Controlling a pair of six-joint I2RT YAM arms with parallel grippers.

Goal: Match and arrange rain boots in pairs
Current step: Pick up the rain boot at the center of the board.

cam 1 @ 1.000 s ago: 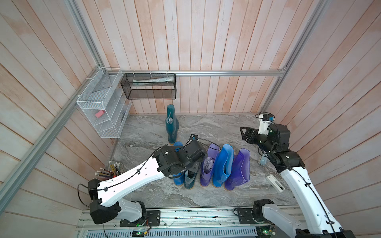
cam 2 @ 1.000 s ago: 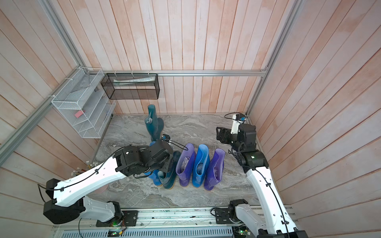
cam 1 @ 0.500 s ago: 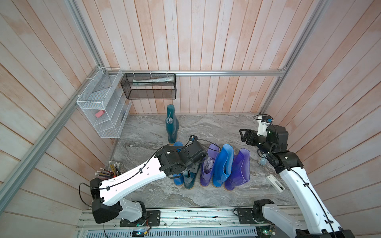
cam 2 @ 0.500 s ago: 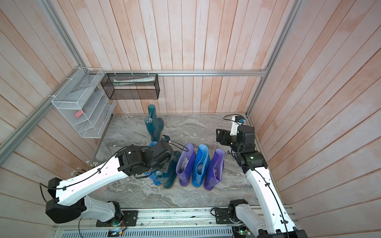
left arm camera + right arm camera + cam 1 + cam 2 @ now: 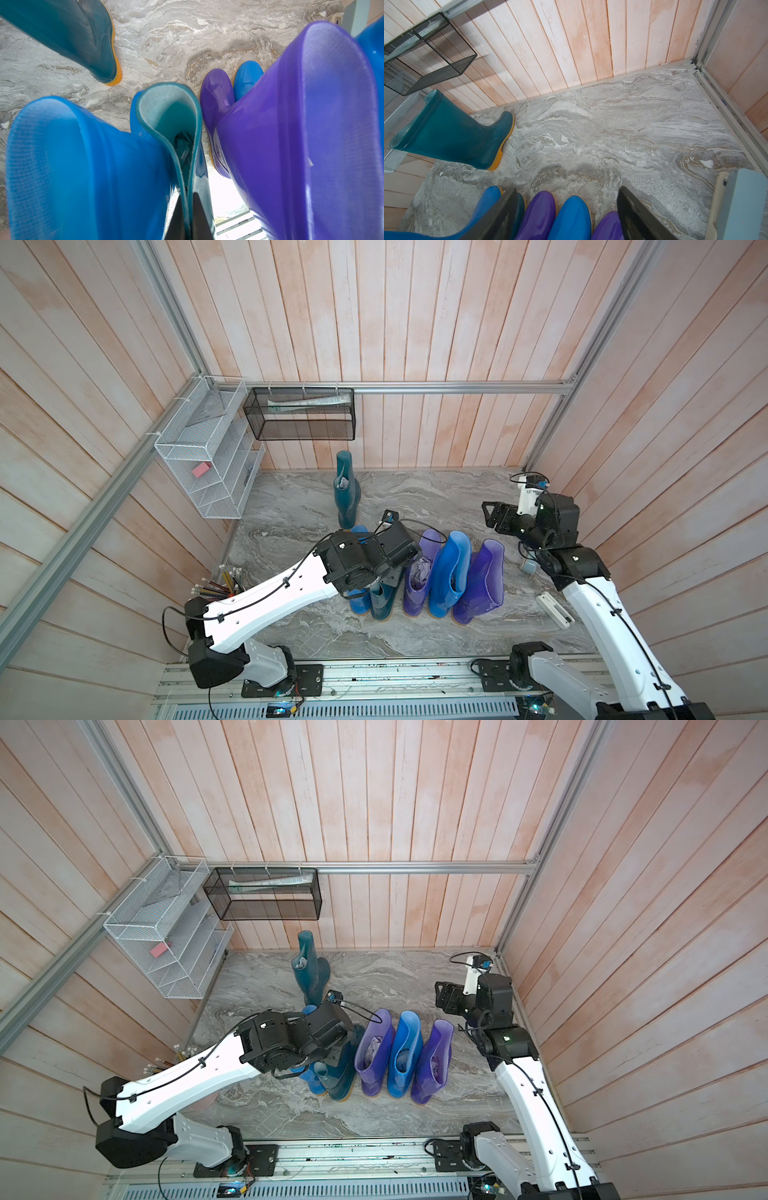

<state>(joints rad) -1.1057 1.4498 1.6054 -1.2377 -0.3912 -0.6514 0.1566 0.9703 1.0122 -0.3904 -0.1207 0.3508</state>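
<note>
The marble floor [image 5: 436, 497] is taken up toward 6 o'clock by a row of five upright rain boots [image 5: 405, 1052] pressed side to side. From 9 to 3 o'clock they are ranged as left blue boot [image 5: 358, 602], gripped teal boot [image 5: 382, 605], left purple boot [image 5: 417, 589], right blue boot [image 5: 448, 572] and right purple boot [image 5: 482, 578]. No colour is set beside its mate, so the pairing is judged barely begun. The lone teal boot [image 5: 347, 493] is stood apart at about 11 o'clock, well clear of the row, which is presumably why its partner is the one seized.

The left arm [image 5: 270, 597] is stretched in from 7 o'clock over the row's 9 o'clock end. In the left wrist view the left gripper [image 5: 187, 199] is seen clamped on the near edge of the gripped teal boot's cuff, a finger at each side. A rim pinch is judged the only hold available, the shaft being wedged between neighbours. The right gripper [image 5: 489, 514] is held at 3 o'clock above the floor, jaws spread and empty, probably kept aside to leave room. Grey paper stuffing [image 5: 420, 570] is seen inside the left purple boot, apparently to keep its shaft from folding.
</note>
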